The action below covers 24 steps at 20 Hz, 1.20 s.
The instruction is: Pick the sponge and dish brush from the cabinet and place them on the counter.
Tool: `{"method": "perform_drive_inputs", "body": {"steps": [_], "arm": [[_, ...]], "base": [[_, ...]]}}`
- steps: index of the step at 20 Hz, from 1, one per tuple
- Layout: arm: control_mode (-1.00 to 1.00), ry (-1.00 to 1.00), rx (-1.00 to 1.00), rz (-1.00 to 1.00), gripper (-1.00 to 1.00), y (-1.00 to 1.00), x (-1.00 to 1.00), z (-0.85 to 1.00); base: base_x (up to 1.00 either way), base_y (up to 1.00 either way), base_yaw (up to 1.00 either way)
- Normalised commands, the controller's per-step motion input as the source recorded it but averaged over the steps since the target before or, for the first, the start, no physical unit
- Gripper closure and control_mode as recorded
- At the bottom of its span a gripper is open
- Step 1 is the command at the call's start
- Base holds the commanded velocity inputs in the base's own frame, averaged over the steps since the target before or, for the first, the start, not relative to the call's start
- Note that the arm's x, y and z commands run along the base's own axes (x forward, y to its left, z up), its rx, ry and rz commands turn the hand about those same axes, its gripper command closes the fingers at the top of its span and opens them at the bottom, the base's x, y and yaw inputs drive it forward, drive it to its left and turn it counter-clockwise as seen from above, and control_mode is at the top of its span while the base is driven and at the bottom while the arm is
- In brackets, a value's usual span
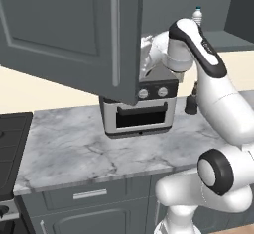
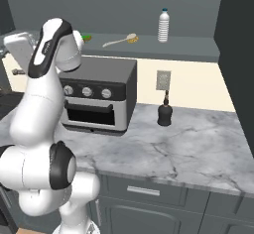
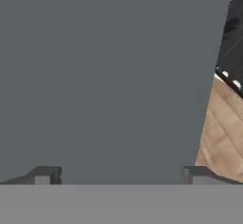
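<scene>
Left base view: open cabinet (image 1: 74,34) door with a slim metal handle (image 1: 115,42) across the upper left, hiding the shelf behind; bottle (image 1: 198,15) cap peeking over the arm at upper right. Black stovetop (image 1: 12,148) at left edge.

Right base view: shelf interior laid bare along the top. Sliver of green sponge (image 2: 87,37) at upper left, just past the arm's elbow; dish brush (image 2: 120,40) lying flat a little to its right, pale handle, tan round head; clear bottle (image 2: 163,26) standing upright further right, apart from the brush. Below, dark toaster oven (image 2: 99,96) at centre left, small black dispenser (image 2: 164,113) near a wall outlet (image 2: 163,80).

Hand view: flat grey panel up close, wooden floor (image 3: 220,133) strip at right; jaws spread wide, gripper (image 3: 121,173) holding nothing.

Marbled grey-white tabletop (image 1: 74,151), dark veins, grey drawers beneath; cream wall behind.
</scene>
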Motion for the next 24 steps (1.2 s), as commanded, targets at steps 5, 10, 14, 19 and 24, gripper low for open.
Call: {"method": "perform_drive_inputs", "body": {"steps": [5, 10, 14, 19, 24], "arm": [[-1.0, -0.13, -0.03, 0.09, -1.0, 0.76, -0.28, -0.06], [-1.0, -0.24, -0.08, 0.01, -1.0, 0.81, -0.2, -0.01], [-1.0, -0.27, -0.08, 0.0, -1.0, 0.77, -0.21, -0.01], [-1.0, -0.27, -0.05, 0.0, -1.0, 0.64, -0.19, 0.0], [-1.0, -0.27, -0.05, 0.0, -1.0, 0.56, -0.23, 0.0]], "base": [[0.0, 0.0, 0.0], [0.0, 0.0, 0.0], [0.0, 0.0, 0.0], [0.0, 0.0, 0.0], [0.0, 0.0, 0.0]]}}
